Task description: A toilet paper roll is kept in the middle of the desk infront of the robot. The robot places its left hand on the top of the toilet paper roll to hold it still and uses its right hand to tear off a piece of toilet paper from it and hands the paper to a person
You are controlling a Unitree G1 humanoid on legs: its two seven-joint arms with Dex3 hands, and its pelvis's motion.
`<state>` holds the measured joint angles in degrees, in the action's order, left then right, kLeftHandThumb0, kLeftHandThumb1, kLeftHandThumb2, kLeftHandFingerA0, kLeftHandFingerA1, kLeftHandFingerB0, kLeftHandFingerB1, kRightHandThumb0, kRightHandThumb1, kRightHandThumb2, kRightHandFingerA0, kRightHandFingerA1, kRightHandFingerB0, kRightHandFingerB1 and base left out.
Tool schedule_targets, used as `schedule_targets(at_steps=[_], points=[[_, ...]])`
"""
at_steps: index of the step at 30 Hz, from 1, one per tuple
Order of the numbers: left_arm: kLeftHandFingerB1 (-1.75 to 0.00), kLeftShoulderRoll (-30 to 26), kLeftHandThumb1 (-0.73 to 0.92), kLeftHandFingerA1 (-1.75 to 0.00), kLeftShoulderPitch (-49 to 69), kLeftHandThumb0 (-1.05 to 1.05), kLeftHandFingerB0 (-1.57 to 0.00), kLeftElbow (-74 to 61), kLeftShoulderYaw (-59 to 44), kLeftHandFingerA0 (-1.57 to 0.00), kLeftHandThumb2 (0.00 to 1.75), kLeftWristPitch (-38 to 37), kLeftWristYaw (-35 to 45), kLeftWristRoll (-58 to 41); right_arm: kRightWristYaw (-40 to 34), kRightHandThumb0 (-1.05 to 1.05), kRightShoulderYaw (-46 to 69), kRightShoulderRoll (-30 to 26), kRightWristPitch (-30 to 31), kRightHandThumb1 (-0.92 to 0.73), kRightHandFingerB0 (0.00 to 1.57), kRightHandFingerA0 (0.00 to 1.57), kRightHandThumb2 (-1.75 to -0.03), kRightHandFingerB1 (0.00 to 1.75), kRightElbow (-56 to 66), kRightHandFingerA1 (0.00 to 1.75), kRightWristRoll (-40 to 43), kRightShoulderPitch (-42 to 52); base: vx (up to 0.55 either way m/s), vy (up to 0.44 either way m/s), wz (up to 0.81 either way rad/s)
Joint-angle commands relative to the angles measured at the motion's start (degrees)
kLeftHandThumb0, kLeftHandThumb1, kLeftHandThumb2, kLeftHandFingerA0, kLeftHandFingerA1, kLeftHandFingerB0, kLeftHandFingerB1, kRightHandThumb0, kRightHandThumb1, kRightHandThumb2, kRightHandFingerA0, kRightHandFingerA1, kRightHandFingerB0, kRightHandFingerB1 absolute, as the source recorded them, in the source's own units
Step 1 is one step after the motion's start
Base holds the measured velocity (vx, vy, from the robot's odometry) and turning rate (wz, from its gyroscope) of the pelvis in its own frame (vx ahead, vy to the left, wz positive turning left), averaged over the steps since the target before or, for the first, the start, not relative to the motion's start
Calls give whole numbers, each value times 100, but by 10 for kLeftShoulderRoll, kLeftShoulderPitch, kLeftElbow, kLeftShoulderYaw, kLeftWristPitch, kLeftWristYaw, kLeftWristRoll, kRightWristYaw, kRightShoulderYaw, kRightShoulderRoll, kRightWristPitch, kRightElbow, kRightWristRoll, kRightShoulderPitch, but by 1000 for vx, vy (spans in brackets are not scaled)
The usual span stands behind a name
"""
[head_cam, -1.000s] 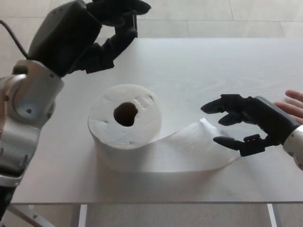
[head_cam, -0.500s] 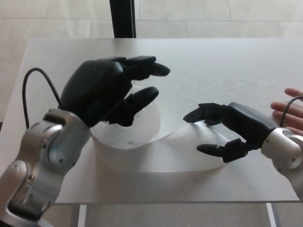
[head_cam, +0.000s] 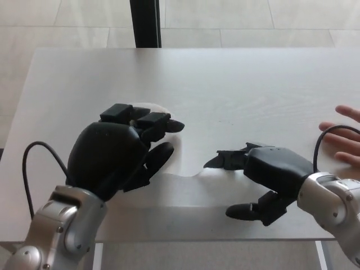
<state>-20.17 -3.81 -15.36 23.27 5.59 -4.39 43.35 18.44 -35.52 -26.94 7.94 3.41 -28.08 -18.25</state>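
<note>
The white toilet paper roll (head_cam: 175, 127) stands mid-desk, almost wholly hidden under my left hand (head_cam: 112, 154). That hand lies on top of it, two fingers curled over the far rim and the thumb against the roll's right side. A loose strip of paper (head_cam: 194, 184) runs from the roll's base to the right along the desk. My right hand (head_cam: 275, 174) is open over the strip's end, its fingers above the paper and its thumb below near the desk's front edge. I cannot tell whether it touches the paper.
A person's hand (head_cam: 344, 138) rests open on the pale desk (head_cam: 253, 90) at the right edge, just beyond my right wrist. A dark post (head_cam: 145, 22) stands behind the desk. A black cable (head_cam: 31, 163) loops from my left forearm.
My left hand has come down onto the roll's top. My right hand has slid left and nearer over the strip. The camera has stayed almost still.
</note>
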Motion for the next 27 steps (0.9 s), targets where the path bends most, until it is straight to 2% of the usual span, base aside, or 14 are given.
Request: schedule_targets(at_steps=[1, 2, 3, 4, 5, 7, 8, 9, 13, 15, 19, 20, 25, 27], points=[[-61, -15, 60, -60, 47, -46, -45, 46, -8, -31, 101, 22, -68, 88, 70, -87, -46, -42, 49, -52, 2, 0, -57, 41, 48, 12, -139, 7, 0, 0, 0], [-61, -14, 60, -60, 49, -46, -45, 46, -8, -31, 101, 22, -69, 89, 71, -87, -47, -42, 51, -52, 2, 0, -57, 41, 50, 12, -140, 8, 0, 0, 0], [-44, -15, 79, -54, 51, -43, -51, 48, -9, -35, 62, 22, -73, 90, 68, -88, -57, -45, 55, -50, 0, 0, -57, 40, 60, 31, -173, 8, 0, 0, 0], [-44, -15, 79, -55, 52, -43, -51, 51, -9, -34, 62, 20, -76, 90, 53, -74, -64, -46, 53, -42, 1, 0, -89, 39, 63, 43, -199, 10, 0, 0, 0], [-44, -16, 79, -56, 53, -43, -52, 52, -12, -35, 62, 16, -82, 90, 21, -77, -62, -38, 52, -37, 8, 8, -77, 48, 62, 67, -207, 19, 0, 0, 0], [-45, -15, 79, -56, 51, -43, -53, 55, -13, -36, 63, 16, -84, 88, -112, -62, -51, -15, 37, -47, 37, 57, -59, 44, 42, 150, -233, 44, 0, 0, 0], [-45, -16, 79, -56, 51, -43, -53, 55, -14, -36, 63, 15, -84, 88, -120, -62, -51, -12, 37, -47, 37, 57, -59, 44, 40, 150, -236, 45, 0, 0, 0], [-45, -13, 79, -57, 53, -42, -54, 58, -14, -35, 62, 15, -90, 86, -196, -38, -49, 1, 28, -75, 57, 103, -62, 60, 15, 175, -249, 52, 0, 0, 0], [-46, -8, 79, -59, 55, -44, -53, 63, -14, -34, 64, 14, -100, 84, -261, -35, -50, 14, 21, -78, 59, 108, -68, 57, -13, 175, -268, 56, 0, 0, 0], [-46, -6, 79, -59, 60, -43, -52, 63, -14, -33, 66, 14, -102, 81, -331, -46, -48, 31, 7, -62, 86, 109, -58, 75, -34, 175, -270, 62, 0, 0, 0], [-47, -1, 80, -59, 63, -44, -53, 71, -9, -34, 66, 15, -110, 83, -387, -44, -31, 72, 11, -64, 78, 105, -61, 68, -44, 175, -252, 78, 0, 0, 0], [-46, 0, 80, -58, 63, -44, -53, 71, -7, -34, 66, 16, -110, 84, -417, -48, -27, 83, 4, -46, 82, 124, -92, 82, -53, 141, -250, 78, 0, 0, 0], [-46, 7, 81, -57, 63, -44, -54, 78, -3, -36, 66, 16, -118, 85, -437, -49, -12, 114, 1, -44, 81, 123, -90, 84, -64, 142, -230, 83, 0, 0, 0], [-45, 9, 83, -55, 65, -46, -54, 79, 1, -36, 64, 22, -114, 87, -458, -38, -8, 118, -16, -62, 81, 92, -64, 80, -67, 175, -222, 97, 0, 0, 0]])
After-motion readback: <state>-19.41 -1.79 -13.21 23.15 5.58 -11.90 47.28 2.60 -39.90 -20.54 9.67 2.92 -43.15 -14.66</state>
